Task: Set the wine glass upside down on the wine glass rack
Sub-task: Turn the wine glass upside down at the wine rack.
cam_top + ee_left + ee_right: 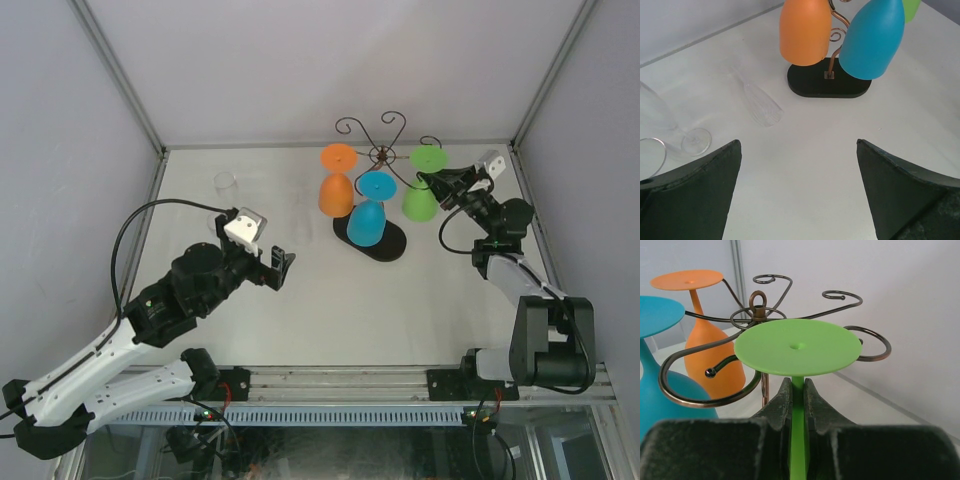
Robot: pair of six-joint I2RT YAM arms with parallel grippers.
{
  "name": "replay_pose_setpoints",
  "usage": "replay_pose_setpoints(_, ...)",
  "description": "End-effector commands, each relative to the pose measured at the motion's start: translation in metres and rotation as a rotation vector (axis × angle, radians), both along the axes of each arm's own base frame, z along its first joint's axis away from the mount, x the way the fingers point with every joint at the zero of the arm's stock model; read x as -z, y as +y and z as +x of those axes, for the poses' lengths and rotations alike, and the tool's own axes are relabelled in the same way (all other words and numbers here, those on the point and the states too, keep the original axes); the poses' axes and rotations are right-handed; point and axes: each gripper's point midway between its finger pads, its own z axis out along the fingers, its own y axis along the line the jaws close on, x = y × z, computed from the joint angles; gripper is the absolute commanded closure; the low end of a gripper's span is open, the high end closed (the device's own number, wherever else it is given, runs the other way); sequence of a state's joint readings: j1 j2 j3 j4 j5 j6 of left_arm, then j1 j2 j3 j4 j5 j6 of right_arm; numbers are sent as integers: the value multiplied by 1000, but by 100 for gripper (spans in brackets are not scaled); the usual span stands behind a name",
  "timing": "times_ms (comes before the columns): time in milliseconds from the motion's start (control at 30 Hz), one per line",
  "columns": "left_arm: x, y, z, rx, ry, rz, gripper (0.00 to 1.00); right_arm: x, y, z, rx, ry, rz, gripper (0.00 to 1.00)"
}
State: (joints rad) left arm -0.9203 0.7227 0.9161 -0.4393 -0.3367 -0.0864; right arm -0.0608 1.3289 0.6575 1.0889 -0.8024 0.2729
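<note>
On white table (pixel 400 300): black oval base (pixel 810 87) of wine glass rack (pixel 381 155) toward back centre, clear flute (pixel 762 104) lying on its side left of that base, clear stemmed glass (pixel 660 117) standing upright farther left, all three apart from one another.

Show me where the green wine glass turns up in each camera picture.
Top external: the green wine glass, upside down at the right side of the wine glass rack.
Left wrist: a sliver in the top right corner.
Right wrist: centre, stem pinched between the fingers.
Shared landmark: the rack.
</note>
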Motion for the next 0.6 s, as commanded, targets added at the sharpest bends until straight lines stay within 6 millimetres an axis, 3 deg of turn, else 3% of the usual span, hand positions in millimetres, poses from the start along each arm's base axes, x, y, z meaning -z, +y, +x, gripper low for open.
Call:
replay_pose_setpoints(0,-1,3,2,-14,-18,-9,0,-18,9,2,-33,-71,-21,100)
replay_pose_setpoints(567,1,3,2,-11,-14,4,0,-18,30,-24,-181,-79,-58,100)
